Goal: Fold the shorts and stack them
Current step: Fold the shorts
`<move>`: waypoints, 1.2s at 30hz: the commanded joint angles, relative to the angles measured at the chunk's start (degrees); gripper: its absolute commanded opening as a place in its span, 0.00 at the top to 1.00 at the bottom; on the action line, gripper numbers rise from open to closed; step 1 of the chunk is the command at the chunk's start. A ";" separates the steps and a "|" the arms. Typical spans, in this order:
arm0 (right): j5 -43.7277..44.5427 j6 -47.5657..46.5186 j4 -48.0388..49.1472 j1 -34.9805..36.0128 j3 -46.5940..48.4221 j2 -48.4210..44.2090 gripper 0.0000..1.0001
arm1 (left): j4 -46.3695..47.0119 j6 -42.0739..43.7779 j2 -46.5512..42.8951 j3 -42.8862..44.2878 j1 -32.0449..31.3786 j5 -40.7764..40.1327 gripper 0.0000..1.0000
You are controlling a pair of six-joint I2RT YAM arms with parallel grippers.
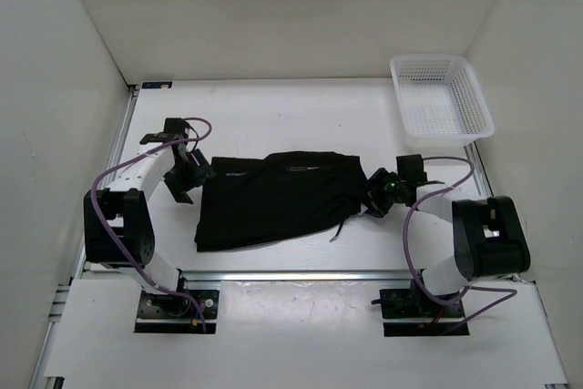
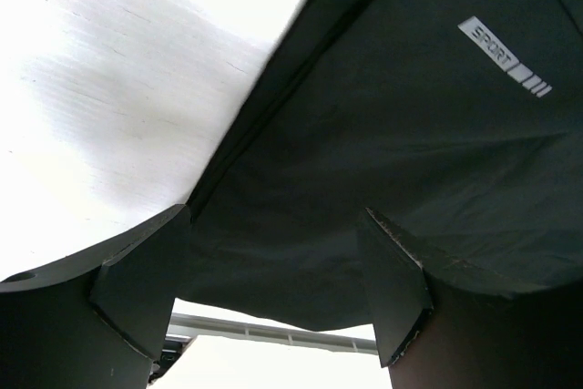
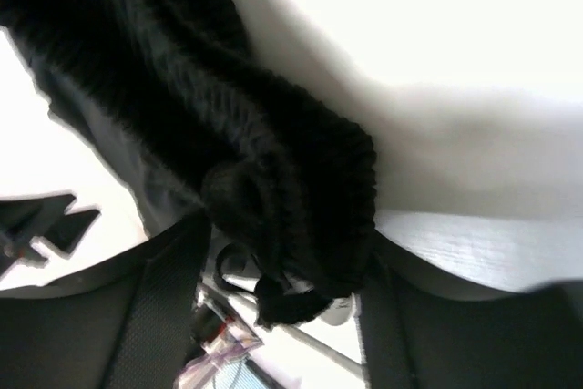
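Observation:
The black shorts (image 1: pixel 273 198) lie spread across the middle of the table, with the waistband end to the right. My left gripper (image 1: pixel 189 178) is at their upper left corner. In the left wrist view it (image 2: pixel 273 289) is open, with the shorts' fabric (image 2: pixel 410 134), which carries a "SPORT" label, lying between the spread fingers. My right gripper (image 1: pixel 372 196) is at the right end, where the fabric is drawn to a point. In the right wrist view it (image 3: pixel 287 289) is closing on the bunched ribbed waistband (image 3: pixel 301 179), and a drawstring end hangs below.
A white mesh basket (image 1: pixel 480 107) stands at the back right corner. White walls enclose the table on three sides. A metal rail (image 1: pixel 301 275) runs along the near edge by the arm bases. A drawstring (image 1: pixel 339 230) trails off the shorts' lower right.

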 commanded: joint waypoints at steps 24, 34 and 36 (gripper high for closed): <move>27.15 -18.70 -20.95 2.32 21.11 -7.61 1.00 | 4.08 1.61 6.81 -0.25 -1.64 4.66 0.90; 29.68 -26.44 -24.37 9.51 34.19 -5.25 1.00 | 5.84 -1.46 17.71 6.43 -9.91 7.64 0.90; 31.88 -27.67 -26.04 14.69 37.36 -3.58 1.00 | 5.84 -1.47 18.77 7.13 -10.70 7.65 0.90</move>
